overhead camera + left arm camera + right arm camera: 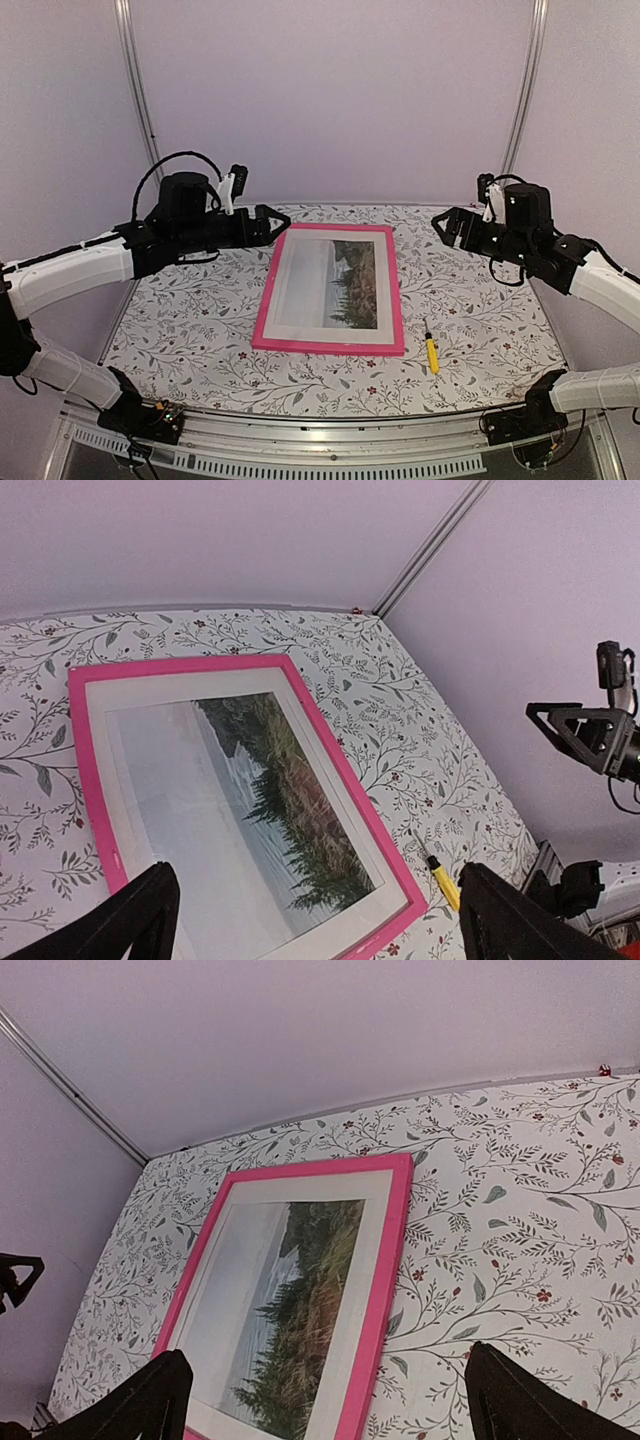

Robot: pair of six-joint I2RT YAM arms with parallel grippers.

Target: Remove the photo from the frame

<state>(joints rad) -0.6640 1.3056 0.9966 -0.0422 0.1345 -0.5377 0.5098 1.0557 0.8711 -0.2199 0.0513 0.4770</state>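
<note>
Top external view: the frame (328, 346), narrow and bright pink, lies flat and face up mid-worktop (180, 320), the photo (330, 283) seated inside it. The left end effector (278, 226) hovers released and empty just off the frame's far left corner. The right end effector (443, 229), equally spread and empty, hangs well apart to the right. A yellow screwdriver (432, 353) lies near the frame's near right corner. The photo looks thin, light and easily creased; I judge it best taken by a white margin, the stiff frame by its border. The left wrist view catches the screwdriver; the right wrist view does not.
</note>
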